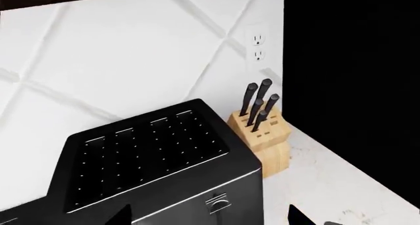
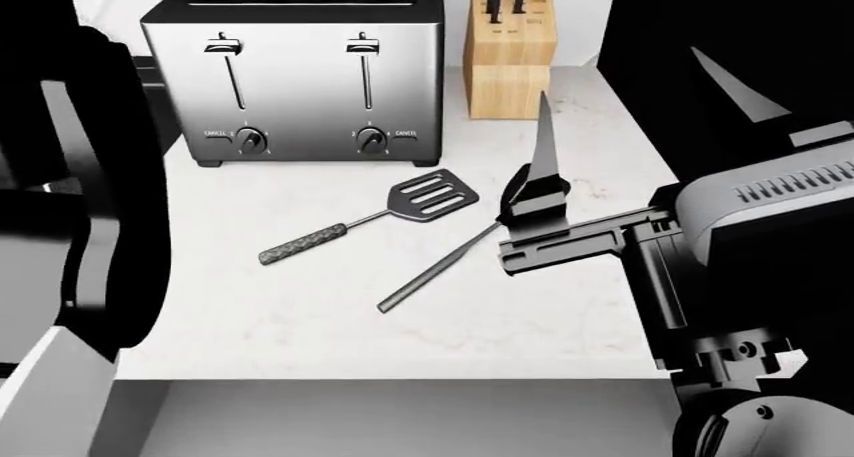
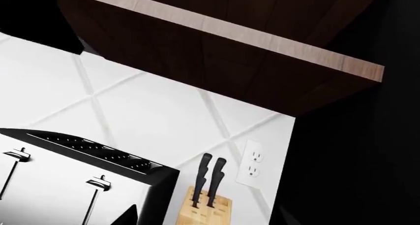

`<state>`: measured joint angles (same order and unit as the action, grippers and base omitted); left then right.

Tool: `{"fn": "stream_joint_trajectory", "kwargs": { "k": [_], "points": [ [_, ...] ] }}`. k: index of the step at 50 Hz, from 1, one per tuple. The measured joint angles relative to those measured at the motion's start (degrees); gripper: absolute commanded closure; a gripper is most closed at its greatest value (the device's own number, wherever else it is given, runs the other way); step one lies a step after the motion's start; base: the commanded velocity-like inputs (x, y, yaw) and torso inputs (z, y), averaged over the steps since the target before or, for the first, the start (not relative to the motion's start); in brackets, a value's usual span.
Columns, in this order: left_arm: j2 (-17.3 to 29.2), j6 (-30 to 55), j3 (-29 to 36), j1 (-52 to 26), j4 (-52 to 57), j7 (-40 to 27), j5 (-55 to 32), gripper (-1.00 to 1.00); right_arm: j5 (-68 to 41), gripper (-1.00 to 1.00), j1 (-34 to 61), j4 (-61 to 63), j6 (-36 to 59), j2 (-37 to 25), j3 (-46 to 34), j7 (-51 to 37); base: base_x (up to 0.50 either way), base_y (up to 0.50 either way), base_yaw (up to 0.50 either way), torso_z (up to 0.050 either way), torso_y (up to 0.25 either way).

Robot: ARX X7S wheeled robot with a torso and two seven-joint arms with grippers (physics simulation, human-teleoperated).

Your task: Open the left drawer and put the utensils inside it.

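Currently, toaster (image 2: 296, 72) stands at the table's (image 2: 267, 317) back; knife block (image 2: 507, 52) just beside it, knives in its slots. Both spatulas lie in front of the toaster: grey one (image 2: 367, 218), black one (image 2: 461, 254) partly hidden under the right end effector (image 2: 541, 182), grasp state indeterminate. Left end effector's state likewise indeterminate. Drawer (image 2: 400, 417) open below the table edge, nothing visible inside.

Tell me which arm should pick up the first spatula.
Right. The right gripper hangs close to the black spatula on the counter; the left arm sits off at the edge.
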<state>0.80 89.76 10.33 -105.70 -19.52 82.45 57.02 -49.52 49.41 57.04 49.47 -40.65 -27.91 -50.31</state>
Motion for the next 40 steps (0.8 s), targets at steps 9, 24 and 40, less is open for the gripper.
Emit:
{"fn": "stream_joint_trajectory", "kwargs": {
  "k": [9, 24, 40],
  "points": [
    [0.15, 0.14, 4.30, -1.02, -6.16, 4.47, -1.50, -1.00, -0.07, -1.00, 0.22, -0.05, -0.28, -0.19, -0.47, -0.23, 0.00, 0.00, 0.00, 0.000, 0.000],
    [-0.57, 0.21, 1.14, -10.18, -23.14, 6.86, -10.51, -1.00, -0.09, -1.00, 0.48, -0.04, -0.78, -0.64, -1.25, -0.73, 0.00, 0.00, 0.00, 0.000, 0.000],
    [-0.50, 0.23, 9.60, -4.47, -19.78, 7.41, -16.98, -1.00, -0.17, -1.00, 1.37, -0.35, -0.88, -0.74, -2.31, -0.97, 0.00, 0.00, 0.00, 0.000, 0.000]
  ]
}}
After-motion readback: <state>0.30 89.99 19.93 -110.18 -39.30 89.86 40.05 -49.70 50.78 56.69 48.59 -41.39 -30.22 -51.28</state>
